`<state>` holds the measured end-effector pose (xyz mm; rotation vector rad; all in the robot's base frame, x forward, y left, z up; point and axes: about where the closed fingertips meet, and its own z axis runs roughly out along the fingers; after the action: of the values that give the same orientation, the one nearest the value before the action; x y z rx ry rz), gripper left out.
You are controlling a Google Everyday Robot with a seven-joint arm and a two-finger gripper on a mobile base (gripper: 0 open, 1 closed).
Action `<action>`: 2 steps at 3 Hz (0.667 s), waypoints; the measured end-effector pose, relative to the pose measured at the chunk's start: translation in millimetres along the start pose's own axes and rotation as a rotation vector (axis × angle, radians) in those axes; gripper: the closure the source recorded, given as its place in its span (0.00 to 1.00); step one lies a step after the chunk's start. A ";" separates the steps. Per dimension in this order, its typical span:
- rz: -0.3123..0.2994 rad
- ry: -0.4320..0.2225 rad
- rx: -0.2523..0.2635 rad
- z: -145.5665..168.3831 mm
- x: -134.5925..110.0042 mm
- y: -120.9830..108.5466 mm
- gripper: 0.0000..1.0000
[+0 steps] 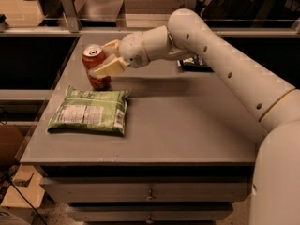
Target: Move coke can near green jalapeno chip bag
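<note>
The coke can [95,62] is red with a silver top and stands upright just behind the far edge of the green jalapeno chip bag [89,112]. My gripper [103,60] reaches in from the right and is opening around the can, one cream finger across its front and one behind. The can's base is at or very near the grey tabletop [187,121]. The bag lies flat at the table's front left, its white nutrition label facing up.
A dark blue chip bag [196,63] lies at the back right, mostly hidden behind my arm [220,60]. The table's left edge runs close beside the can and bag. Drawers sit below the front edge. A railing runs behind the table.
</note>
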<state>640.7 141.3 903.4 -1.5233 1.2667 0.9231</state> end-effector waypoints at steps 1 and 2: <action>-0.024 0.008 -0.023 1.2 10.6 13.0 0.13; -0.024 0.007 -0.027 3.7 9.9 13.6 0.00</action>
<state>629.3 141.3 890.5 -1.5603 1.2428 0.9231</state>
